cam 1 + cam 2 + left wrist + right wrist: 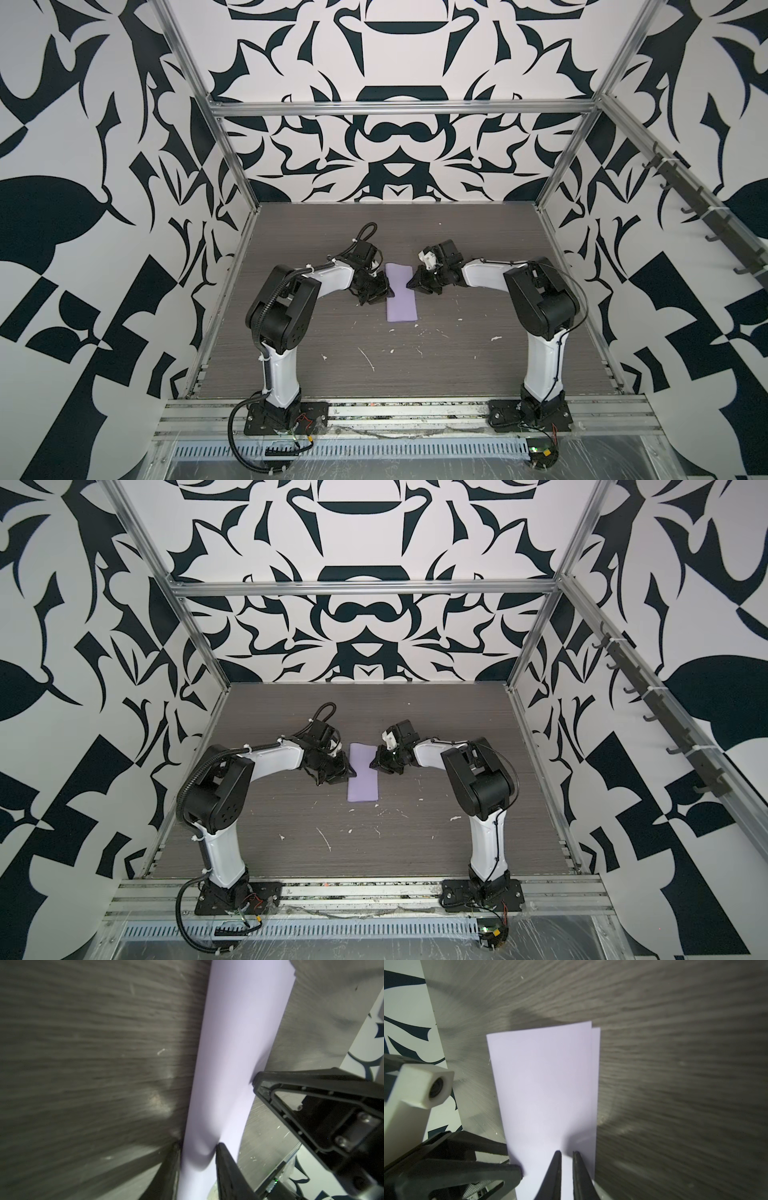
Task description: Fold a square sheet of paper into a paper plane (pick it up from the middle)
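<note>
The square sheet of paper (401,297) (363,773) is lilac and lies on the grey table, folded in half into a long rectangle. In the right wrist view the sheet (546,1088) shows two layers slightly offset at its far corner. My left gripper (386,293) (351,771) (198,1147) straddles the sheet's left long edge, jaws apart, one tip on the paper (232,1053), which dimples between them. My right gripper (409,284) (372,764) (566,1152) rests its tips on the right edge, jaws closed to a thin slit. No paper plane is in view.
Small white flecks (370,359) are scattered over the table in front of the sheet. Aluminium frame posts (232,174) and patterned walls close in the table on three sides. A rail of dark hooks (706,220) runs along the right wall.
</note>
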You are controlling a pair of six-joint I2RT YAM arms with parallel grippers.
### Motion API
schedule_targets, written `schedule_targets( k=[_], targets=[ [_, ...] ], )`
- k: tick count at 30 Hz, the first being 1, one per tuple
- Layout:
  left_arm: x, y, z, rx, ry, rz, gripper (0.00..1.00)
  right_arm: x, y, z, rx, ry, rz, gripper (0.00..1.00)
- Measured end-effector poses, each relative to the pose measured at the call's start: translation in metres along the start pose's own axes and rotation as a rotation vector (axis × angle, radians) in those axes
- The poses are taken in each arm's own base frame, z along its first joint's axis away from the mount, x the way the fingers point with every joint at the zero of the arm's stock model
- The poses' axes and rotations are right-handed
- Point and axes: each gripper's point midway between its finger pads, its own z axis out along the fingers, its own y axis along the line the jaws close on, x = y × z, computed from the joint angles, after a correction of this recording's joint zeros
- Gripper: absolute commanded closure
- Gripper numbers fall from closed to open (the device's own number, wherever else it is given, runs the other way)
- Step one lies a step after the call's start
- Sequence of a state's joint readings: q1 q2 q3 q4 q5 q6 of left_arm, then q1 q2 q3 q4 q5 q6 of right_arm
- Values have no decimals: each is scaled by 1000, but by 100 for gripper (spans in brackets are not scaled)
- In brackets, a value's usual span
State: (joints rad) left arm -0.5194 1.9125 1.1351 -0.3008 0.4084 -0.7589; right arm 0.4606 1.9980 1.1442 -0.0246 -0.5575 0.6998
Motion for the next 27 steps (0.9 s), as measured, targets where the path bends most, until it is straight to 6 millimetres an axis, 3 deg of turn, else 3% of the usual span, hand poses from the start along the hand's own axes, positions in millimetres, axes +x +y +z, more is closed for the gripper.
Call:
schedule_targets(
  k=[6,15,21,27],
  targets=[
    [1,2,1,-9,9,25,73,-3,0,-9,-6,-20,15,74],
    [2,2,1,-9,13,92,71,-27,1,-66,-23,-194,33,69],
    [2,2,1,-11,20,120,71,-24,-16,-65,14,-205,71,69],
    [2,2,2,-15,24,133,71,-21,-19,-62,19,-193,73,73]
  ],
)
